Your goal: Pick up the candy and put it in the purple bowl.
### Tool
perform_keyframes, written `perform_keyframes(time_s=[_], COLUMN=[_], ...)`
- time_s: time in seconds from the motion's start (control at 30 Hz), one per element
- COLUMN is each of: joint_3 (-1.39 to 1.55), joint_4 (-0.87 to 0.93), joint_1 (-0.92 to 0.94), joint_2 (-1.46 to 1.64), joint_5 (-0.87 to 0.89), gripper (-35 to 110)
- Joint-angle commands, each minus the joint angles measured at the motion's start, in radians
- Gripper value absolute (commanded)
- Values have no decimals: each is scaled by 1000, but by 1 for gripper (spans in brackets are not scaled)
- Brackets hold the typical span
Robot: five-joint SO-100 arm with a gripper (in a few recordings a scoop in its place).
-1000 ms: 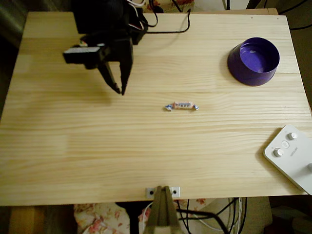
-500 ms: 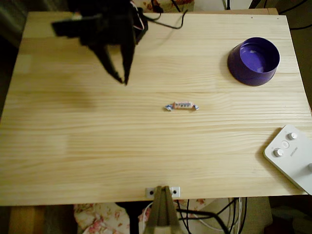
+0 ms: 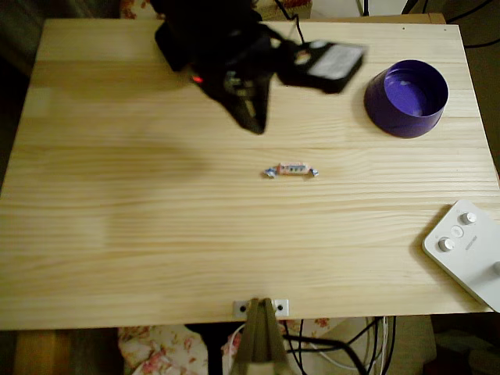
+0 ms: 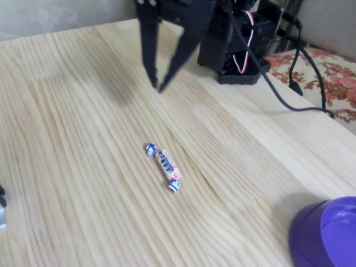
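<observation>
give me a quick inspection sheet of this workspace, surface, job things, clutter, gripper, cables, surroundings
surface: pale wooden table, bare over most of its top.
job's things: candy lies flat near the table's middle, touching nothing; purple bowl stands upright at the top right of the overhead view, nothing seen inside.
clutter: white device with round knobs at the lower right edge in the overhead view.
grippers: gripper hangs above the table, apart from the candy, fingers close at the tips, holding nothing.
cables: black cable runs from the arm's base across the table's corner; more cables below the near edge.
surroundings: floral fabric beside the table.
</observation>
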Motion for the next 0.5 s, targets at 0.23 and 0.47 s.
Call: perform_keyframes(time_s=[0.23,0.47], joint_3=[-219,-244], joint_4=[-144,-219], joint_1=[-242,-143], joint_2=[-229,-426], joint_5=[48,46], gripper=[12,19])
